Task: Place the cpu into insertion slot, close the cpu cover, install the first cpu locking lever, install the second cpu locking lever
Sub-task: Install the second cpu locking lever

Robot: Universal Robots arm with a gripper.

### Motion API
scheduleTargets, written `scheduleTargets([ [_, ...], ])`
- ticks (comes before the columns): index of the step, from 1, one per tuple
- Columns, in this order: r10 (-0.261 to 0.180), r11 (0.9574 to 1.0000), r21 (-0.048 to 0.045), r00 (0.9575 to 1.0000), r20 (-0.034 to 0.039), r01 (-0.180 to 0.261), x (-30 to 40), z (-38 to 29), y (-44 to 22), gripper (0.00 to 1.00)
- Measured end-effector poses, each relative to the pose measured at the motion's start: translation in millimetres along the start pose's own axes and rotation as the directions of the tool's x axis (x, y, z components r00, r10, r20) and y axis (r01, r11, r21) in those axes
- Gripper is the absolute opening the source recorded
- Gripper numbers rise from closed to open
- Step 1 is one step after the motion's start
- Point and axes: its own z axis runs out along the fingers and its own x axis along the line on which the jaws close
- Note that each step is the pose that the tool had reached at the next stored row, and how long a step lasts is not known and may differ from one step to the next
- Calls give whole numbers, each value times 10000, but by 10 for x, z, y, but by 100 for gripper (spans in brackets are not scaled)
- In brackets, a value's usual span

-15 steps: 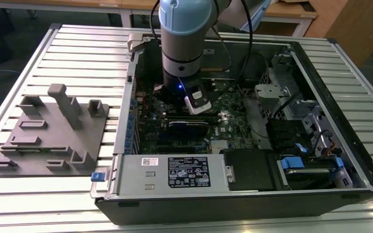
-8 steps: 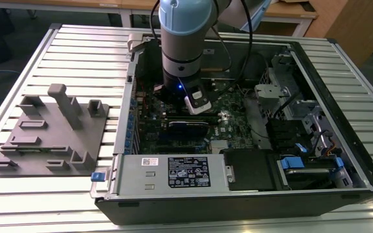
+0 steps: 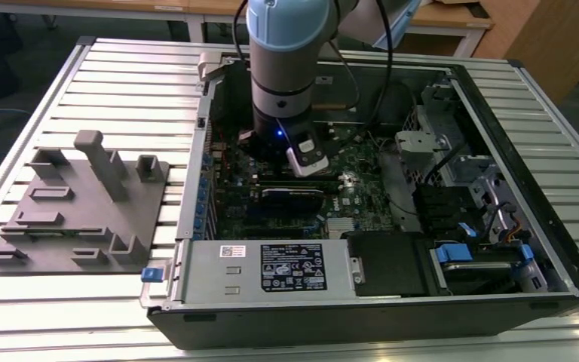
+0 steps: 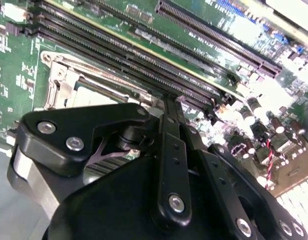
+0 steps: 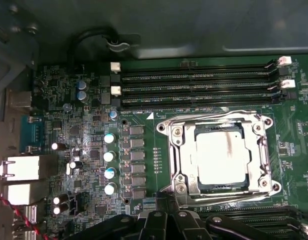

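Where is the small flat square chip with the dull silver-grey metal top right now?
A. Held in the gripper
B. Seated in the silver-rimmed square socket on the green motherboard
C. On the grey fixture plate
B: in the first wrist view the cpu lies flat within the insertion slot, framed by the silver metal rim.

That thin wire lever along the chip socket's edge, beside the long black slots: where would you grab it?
Probably at the bent end of the locking lever, coming straight down from above. The rest of the rod lies flat between the insertion slot and the memory slots, leaving little room, while the bent end juts clear at the corner.
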Motion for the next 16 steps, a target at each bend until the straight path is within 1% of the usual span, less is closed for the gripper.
scheduleTargets([
  [9, 0, 10000, 1, 10000, 0, 0, -2, -152, 25, 10],
  [14, -1, 10000, 32, 10000, 1, 1, -3, -240, 44, 10],
  [16, -1, 10000, 46, 10000, 4, 1, -3, -249, 47, 10],
])
